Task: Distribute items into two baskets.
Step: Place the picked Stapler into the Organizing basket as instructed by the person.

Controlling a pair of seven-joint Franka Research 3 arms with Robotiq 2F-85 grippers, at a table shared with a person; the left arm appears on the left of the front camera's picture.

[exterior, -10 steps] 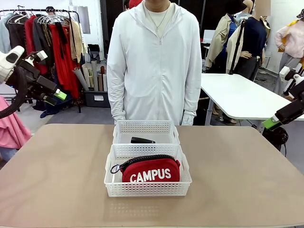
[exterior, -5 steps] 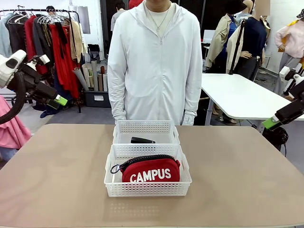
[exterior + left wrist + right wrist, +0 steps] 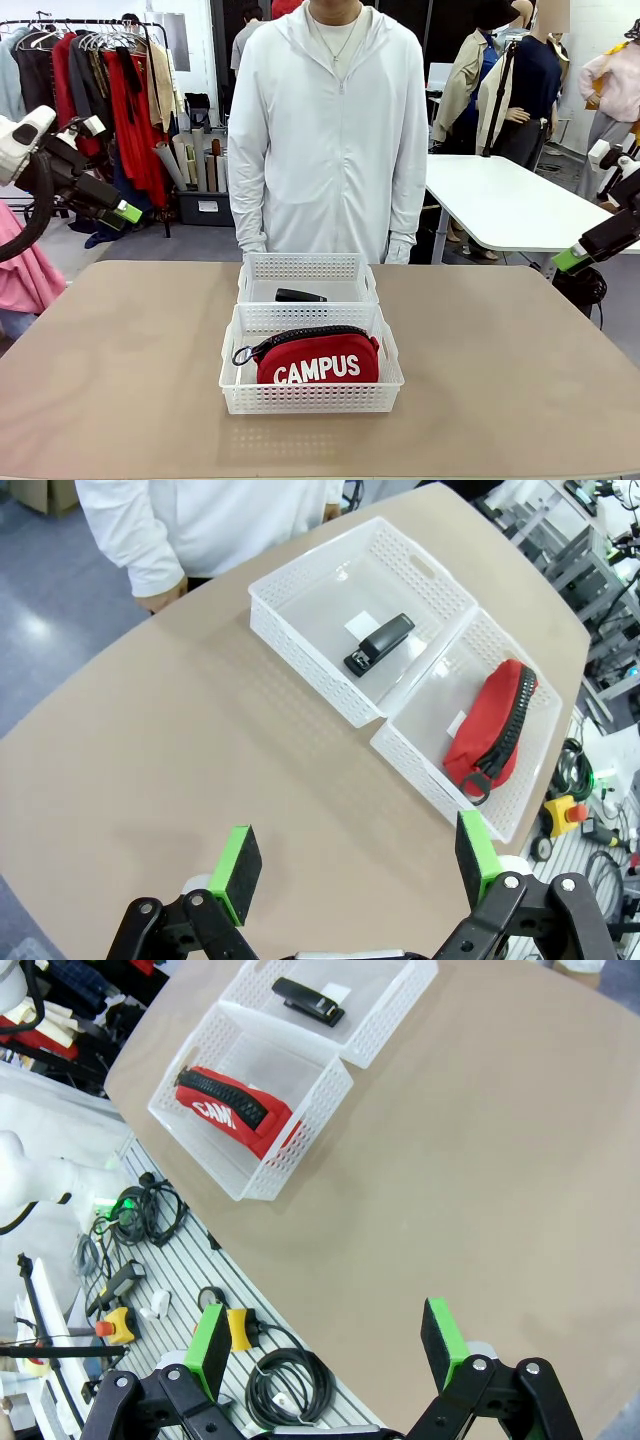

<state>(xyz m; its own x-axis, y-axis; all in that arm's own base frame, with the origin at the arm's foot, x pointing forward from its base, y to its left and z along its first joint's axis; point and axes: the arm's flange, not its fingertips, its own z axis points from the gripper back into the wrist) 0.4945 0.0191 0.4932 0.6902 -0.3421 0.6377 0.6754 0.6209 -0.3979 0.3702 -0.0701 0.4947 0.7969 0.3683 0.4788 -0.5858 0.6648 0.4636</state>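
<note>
On table [image 3: 120, 380]: two baskets [image 3: 311, 402], one pouch [image 3: 318, 362], one stapler [image 3: 299, 296].

Pouch [image 3: 318, 360]: red, white "CAMPUS" lettering, black zipper. Stapler [image 3: 300, 296]: black. Both baskets [image 3: 312, 398]: white, perforated lattice sides (bottoms clear). Table [image 3: 120, 370]: plain tan. Person's jacket [image 3: 325, 140]: white.

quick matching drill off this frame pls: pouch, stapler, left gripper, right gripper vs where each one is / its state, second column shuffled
1 red pouch
2 black stapler
3 left gripper
4 right gripper

a open, off the table's right edge
b in the far basket
c open, raised off the table's left side
d in the near basket

Pairs: 1-d, 2-b, 3-c, 4-a
</note>
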